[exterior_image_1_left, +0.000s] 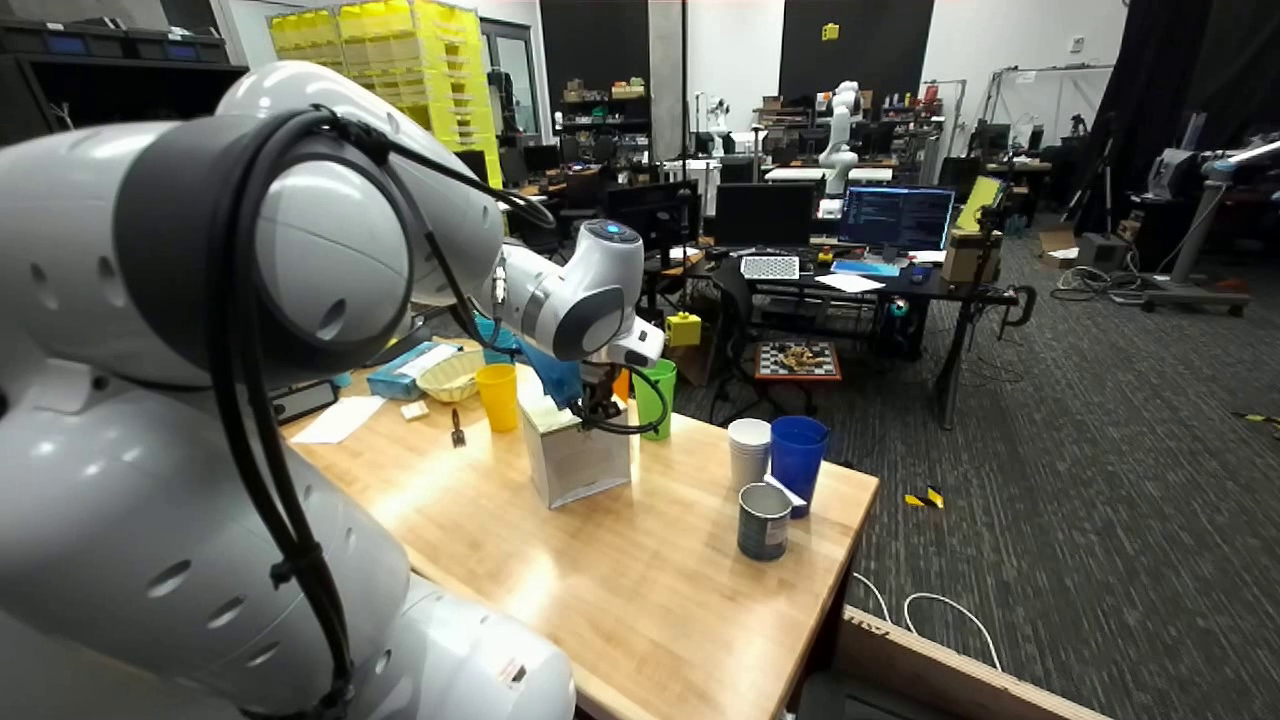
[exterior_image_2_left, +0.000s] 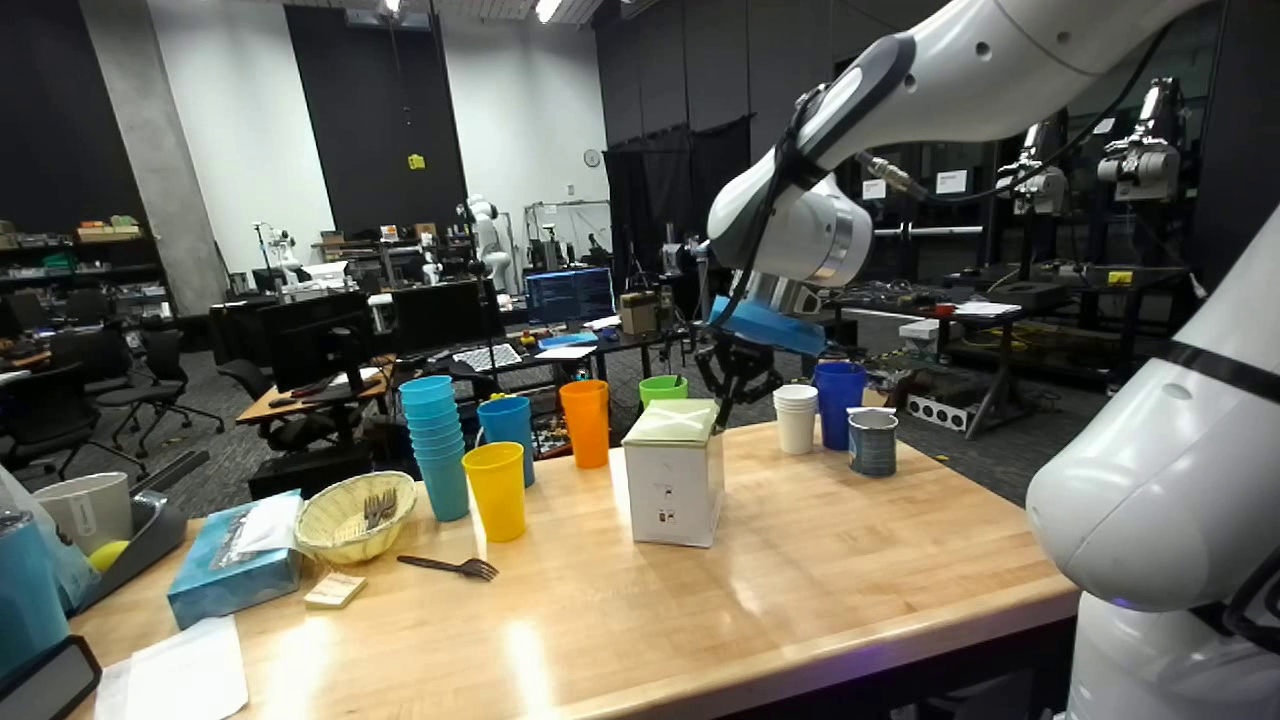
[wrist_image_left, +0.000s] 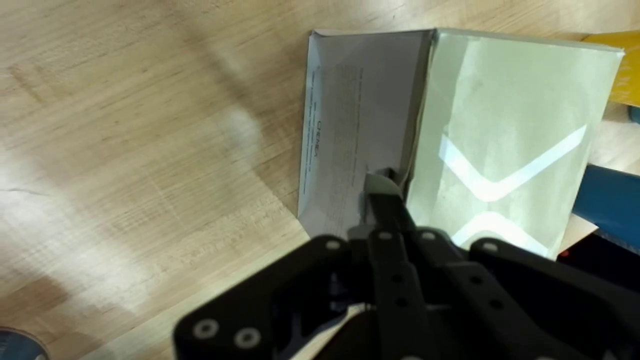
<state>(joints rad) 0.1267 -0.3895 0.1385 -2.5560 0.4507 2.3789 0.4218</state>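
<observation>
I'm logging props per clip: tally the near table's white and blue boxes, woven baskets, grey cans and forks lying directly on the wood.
2 boxes: white box, blue box
1 woven basket
1 grey can
1 fork
Total: 5

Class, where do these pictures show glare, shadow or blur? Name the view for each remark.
In both exterior views, white glare streaks the tabletop; in an exterior view, a ceiling light burns out white; in the wrist view, glare and soft shadow mark the tabletop beside the box, the pincer looks slightly blurred, and the box's fine print is too soft to read.
</observation>
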